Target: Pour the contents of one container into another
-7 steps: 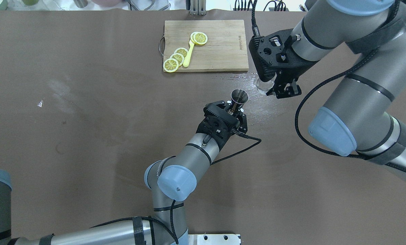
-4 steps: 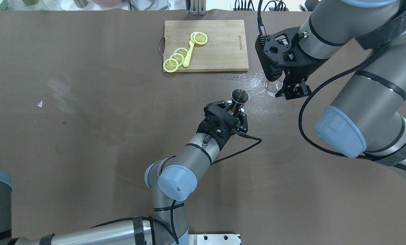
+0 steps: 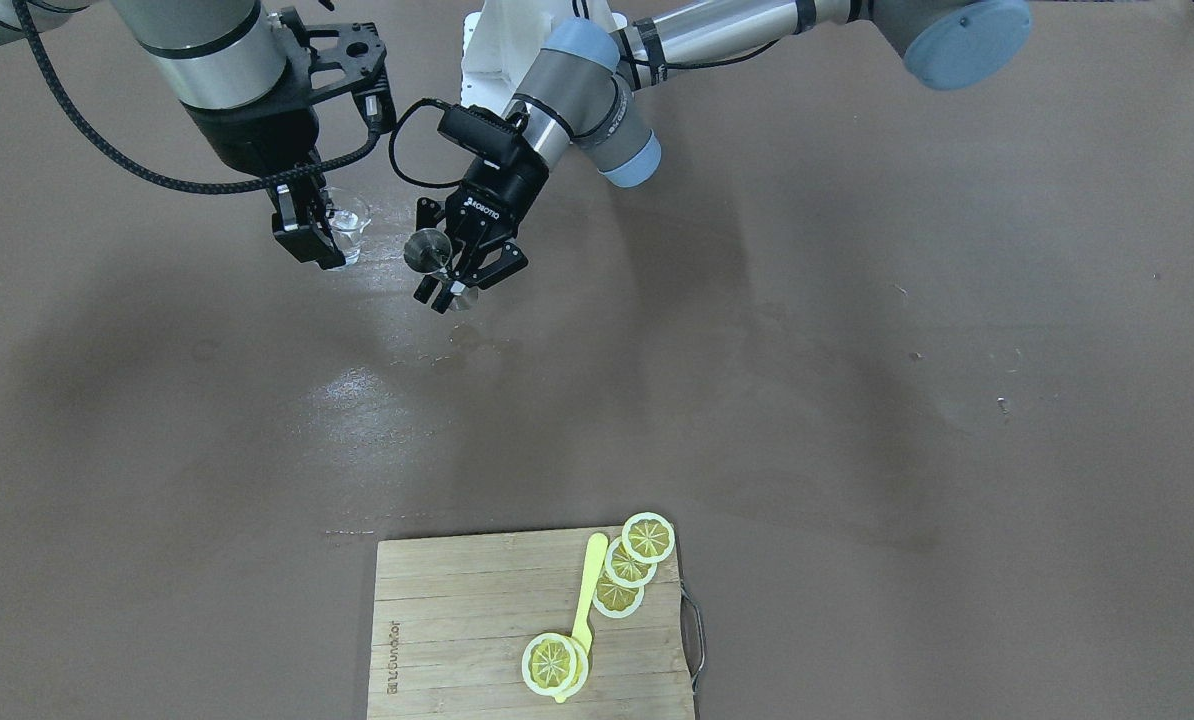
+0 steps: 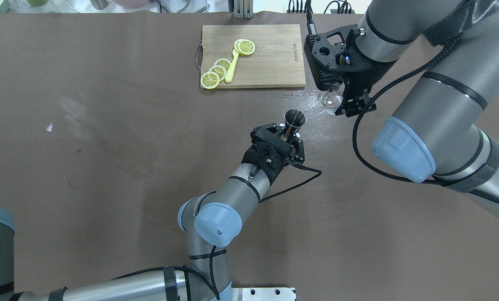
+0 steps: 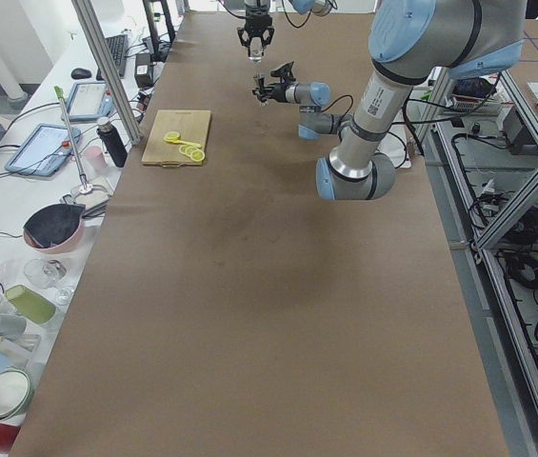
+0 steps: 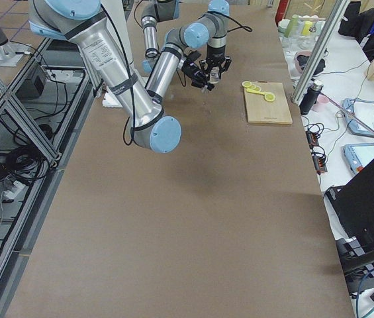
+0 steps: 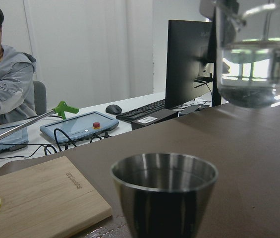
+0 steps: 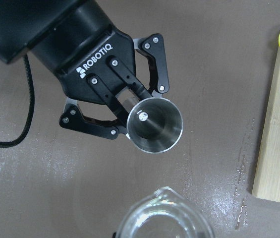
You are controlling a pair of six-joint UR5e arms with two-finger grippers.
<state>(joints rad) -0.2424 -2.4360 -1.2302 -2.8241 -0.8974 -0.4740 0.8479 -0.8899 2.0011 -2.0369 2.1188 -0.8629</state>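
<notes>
Jigger (image 4: 294,118): shiny steel, upright, pinched by left hand (image 4: 287,131) | glass (image 4: 330,99): clear, aloft, gripped by right hand (image 4: 340,101)

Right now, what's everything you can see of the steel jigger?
The steel jigger is a shiny, conical metal cup, mouth up and roughly upright. It looks empty in the right wrist view. The left pincer clamps it from the side, below the rim. It is held over a wet-looking patch of the brown table, short of the cutting board. The glass beaker hangs higher beside it, apart. Its foot does not touch the table.
</notes>
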